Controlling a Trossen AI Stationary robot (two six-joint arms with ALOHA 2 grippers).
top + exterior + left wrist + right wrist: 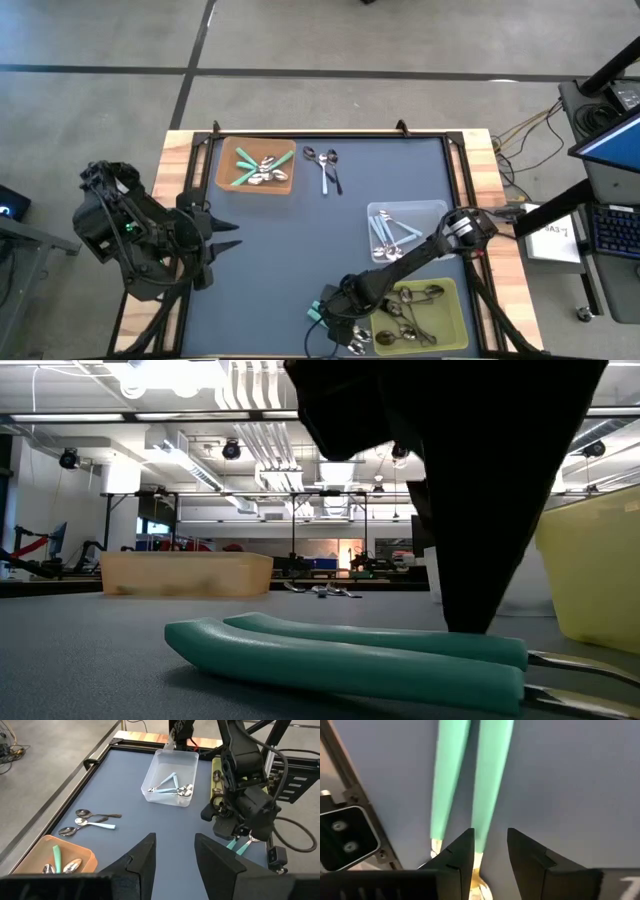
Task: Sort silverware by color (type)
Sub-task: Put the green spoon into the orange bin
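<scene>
Blue mat (560,770), teal spoon (490,780) between right pincer (490,850) fingers

Three bins (256,182), perhaps twenty spoons (323,170) (two teal ones (350,660) nearest).

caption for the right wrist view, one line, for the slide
Right gripper open, hovering over two teal-handled spoons lying side by side on the blue mat.

Overhead, one camera looks straight down on the whole blue mat (290,250). Another sits at mat level, close behind two teal spoon handles (350,655), facing the room. The right wrist camera shares those handles, very near.
</scene>
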